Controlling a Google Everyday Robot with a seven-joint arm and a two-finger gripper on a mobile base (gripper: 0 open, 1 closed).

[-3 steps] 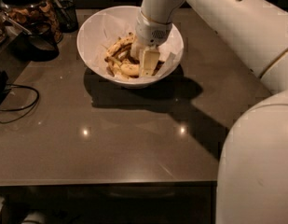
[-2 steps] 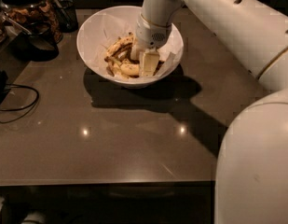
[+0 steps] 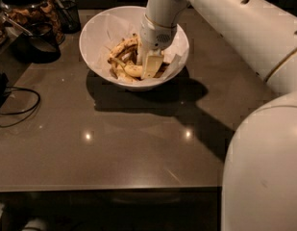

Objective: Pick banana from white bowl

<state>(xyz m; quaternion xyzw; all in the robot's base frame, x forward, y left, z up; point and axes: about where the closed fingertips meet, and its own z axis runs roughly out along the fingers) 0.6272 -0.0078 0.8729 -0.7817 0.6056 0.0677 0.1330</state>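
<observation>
At the far left a thin black cable [image 3: 23, 110] loops on the smooth, glossy dark table [image 3: 114, 143]. Behind it stands a glass jar [image 3: 32, 13] with a dark lid, holding something brown. Next comes the bowl [image 3: 97, 28], round, deep and glossy white, lined with crumpled paper [image 3: 107, 32]. Inside lie flat peel strips [image 3: 120, 49] and the banana [image 3: 133, 70], plump, curved and yellow. My gripper [image 3: 149, 71] reaches down into the bowl, right against the banana's right end; whether it is open or clamped I cannot tell. My smooth white arm [image 3: 244, 23] hides part of the bowl's far rim.
</observation>
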